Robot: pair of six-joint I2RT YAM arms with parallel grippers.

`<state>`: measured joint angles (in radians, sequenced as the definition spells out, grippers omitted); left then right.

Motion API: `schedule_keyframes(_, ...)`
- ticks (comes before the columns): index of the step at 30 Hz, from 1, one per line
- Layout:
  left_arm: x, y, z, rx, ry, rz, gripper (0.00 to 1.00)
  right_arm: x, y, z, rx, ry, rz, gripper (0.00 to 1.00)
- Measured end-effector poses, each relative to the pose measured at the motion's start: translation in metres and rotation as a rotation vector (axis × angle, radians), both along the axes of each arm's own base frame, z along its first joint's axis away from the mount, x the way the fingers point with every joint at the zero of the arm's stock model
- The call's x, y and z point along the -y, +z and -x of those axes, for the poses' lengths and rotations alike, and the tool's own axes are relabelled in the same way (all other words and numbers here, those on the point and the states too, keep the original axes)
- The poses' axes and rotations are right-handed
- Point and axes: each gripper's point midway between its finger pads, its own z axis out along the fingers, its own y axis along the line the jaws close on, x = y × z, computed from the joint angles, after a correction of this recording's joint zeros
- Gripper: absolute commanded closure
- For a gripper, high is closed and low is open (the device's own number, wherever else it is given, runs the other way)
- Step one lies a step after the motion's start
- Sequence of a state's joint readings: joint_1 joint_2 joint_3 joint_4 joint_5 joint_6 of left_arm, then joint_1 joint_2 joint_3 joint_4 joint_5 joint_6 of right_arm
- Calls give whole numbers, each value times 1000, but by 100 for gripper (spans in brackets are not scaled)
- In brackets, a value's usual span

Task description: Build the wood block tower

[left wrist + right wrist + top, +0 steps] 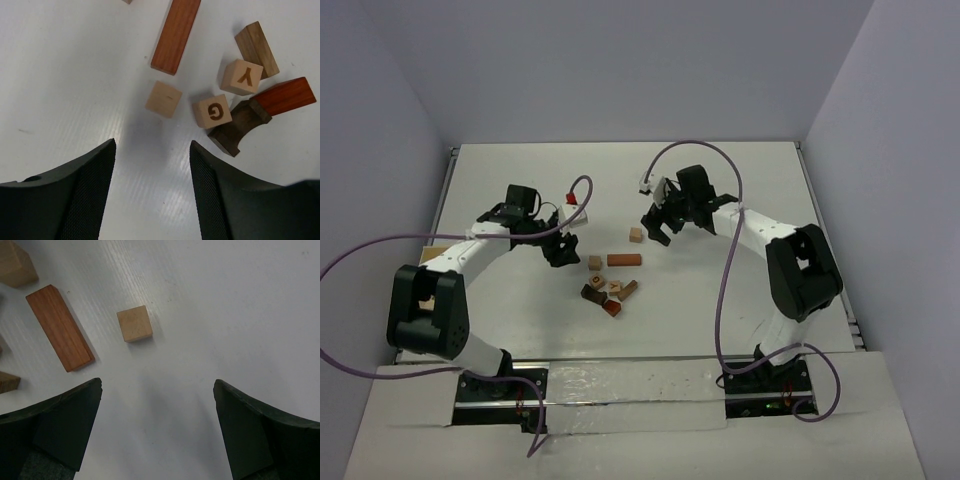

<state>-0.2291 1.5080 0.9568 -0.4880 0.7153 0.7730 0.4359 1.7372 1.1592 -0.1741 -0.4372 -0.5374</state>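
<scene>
The left gripper (563, 250) hangs over the white table (520, 180), jaws spread with nothing between them; just to its right the wood blocks (609, 285) lie in a loose cluster between the arms; a lone tan cube (636, 235) sits beside the right gripper (660, 232), whose jaws are spread wide and empty.

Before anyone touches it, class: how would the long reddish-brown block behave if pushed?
The long reddish-brown block lies flat, so it should slide rather than roll. Its wood grain suggests it is probably stiff. Pushed near one end, it may pivot.
</scene>
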Motion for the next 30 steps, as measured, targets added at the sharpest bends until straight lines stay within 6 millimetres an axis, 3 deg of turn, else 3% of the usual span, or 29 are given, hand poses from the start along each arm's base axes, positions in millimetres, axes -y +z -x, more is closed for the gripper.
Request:
schedule_keyframes(5, 10, -13, -13, 31, -69, 4, 38, -11, 1, -5, 25, 125, 16, 2)
schedule_keyframes(10, 24, -28, -7, 71, -191, -28, 37, -21, 3, -10, 40, 238, 31, 2)
schedule_keyframes(15, 28, -34, -8, 111, -267, -48, 36, -21, 2, -1, 26, 317, 29, 2)
schedule_keyframes(30, 38, -51, -1, 153, -401, -77, 45, 9, 8, -5, -52, 291, -23, 2)
